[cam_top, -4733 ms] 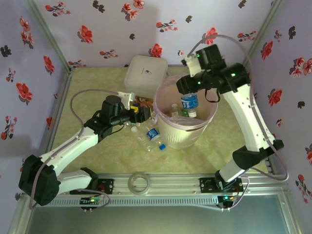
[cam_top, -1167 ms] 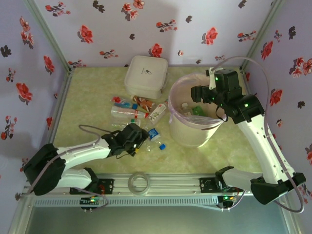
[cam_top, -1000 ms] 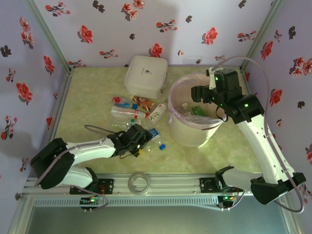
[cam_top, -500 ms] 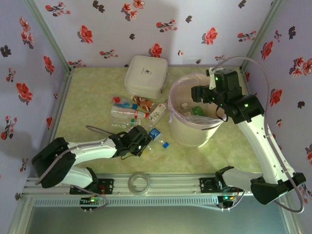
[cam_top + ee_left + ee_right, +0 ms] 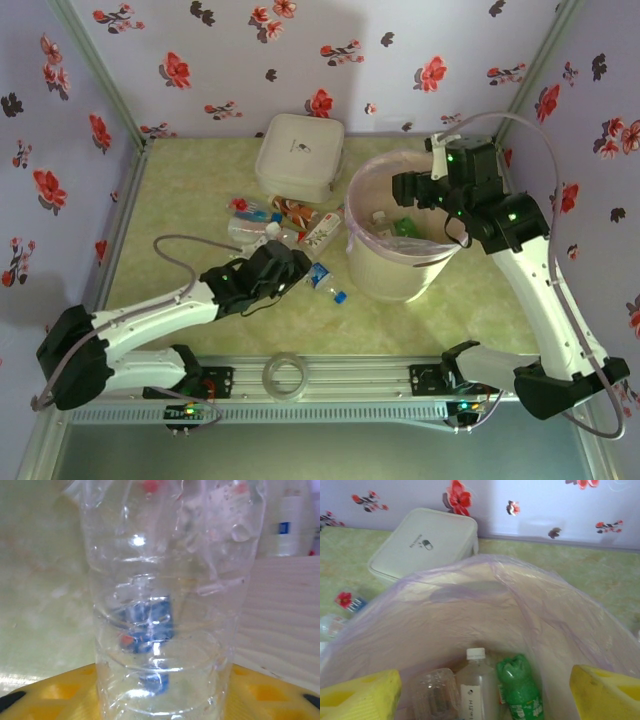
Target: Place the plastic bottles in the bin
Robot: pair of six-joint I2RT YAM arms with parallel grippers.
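The left gripper (image 5: 288, 268) sits low over the surface (image 5: 180, 200), left of the bin (image 5: 395, 285), its yellow fingers clenched on a clear plastic bottle (image 5: 160, 605) standing upright between them. A blue-labelled bottle (image 5: 322, 277) lies just beside it. The right gripper (image 5: 410, 190) hangs over the bin's far rim, fingers spread and empty. Inside the bin lie a green bottle (image 5: 520, 690) and a white-capped bottle (image 5: 476, 685).

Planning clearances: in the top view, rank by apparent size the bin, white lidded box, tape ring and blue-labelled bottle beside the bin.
Largest to smallest: bin; white lidded box; tape ring; blue-labelled bottle, though ring and bottle look close.
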